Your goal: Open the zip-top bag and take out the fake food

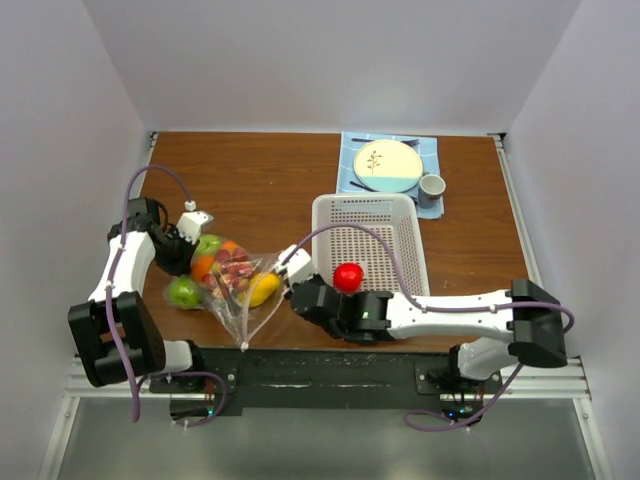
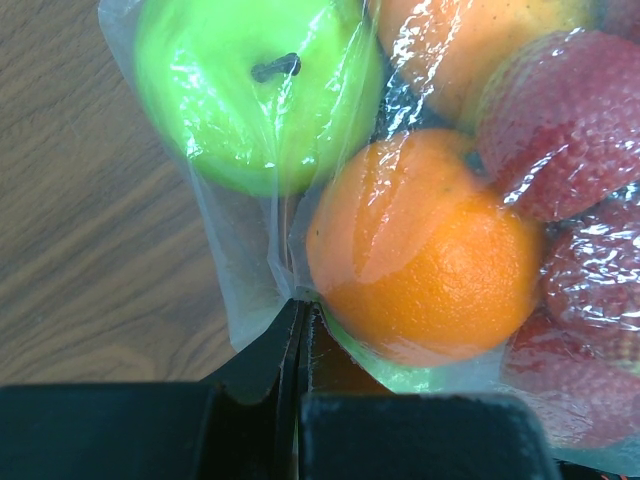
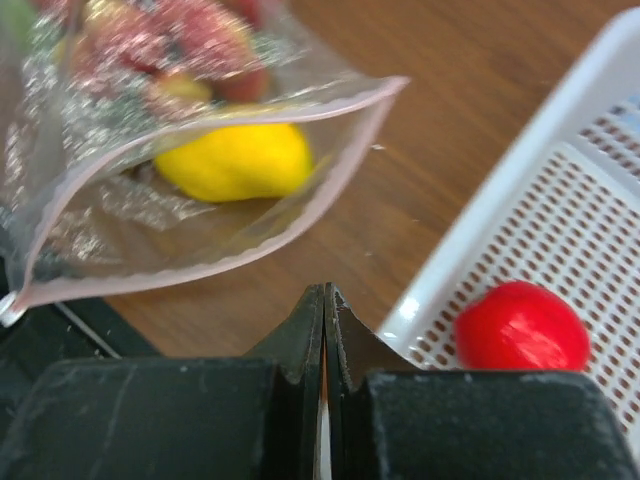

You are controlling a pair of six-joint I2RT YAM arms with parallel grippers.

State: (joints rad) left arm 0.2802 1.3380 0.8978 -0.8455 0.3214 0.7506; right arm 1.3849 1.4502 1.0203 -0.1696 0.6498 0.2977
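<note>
The zip-top bag (image 1: pixel 235 300) lies on the table (image 1: pixel 270 180) at the near left, between your two arms and just left of the white basket (image 3: pixel 490 205). Its mouth faces the right arm and gapes open, the pink zip rim pulled into a loop. Most of the fake food is inside:
- a lemon (image 3: pixel 235 160) nearest the mouth
- strawberries (image 2: pixel 560 120) behind it
- an orange (image 2: pixel 425 250)
- a green round fruit (image 2: pixel 250 90) with a dark stem, at the closed end
- a second green one (image 1: pixel 185 292) at the bag's near left corner

One red round fruit (image 3: pixel 522 327) is out of the bag and sits in the near left corner of the basket.

Your left gripper (image 2: pixel 298 325) has its fingers pressed together on the bag's film at the closed end, right beside the orange. Your right gripper (image 3: pixel 325 305) is also pressed together with nothing between the fingers. It sits over bare wood between the bag mouth and the basket rim, touching neither.

At the far right of the table, a plate (image 1: pixel 388 165) and a cup (image 1: pixel 431 187) rest on a blue mat (image 1: pixel 352 150), well apart from the bag.
</note>
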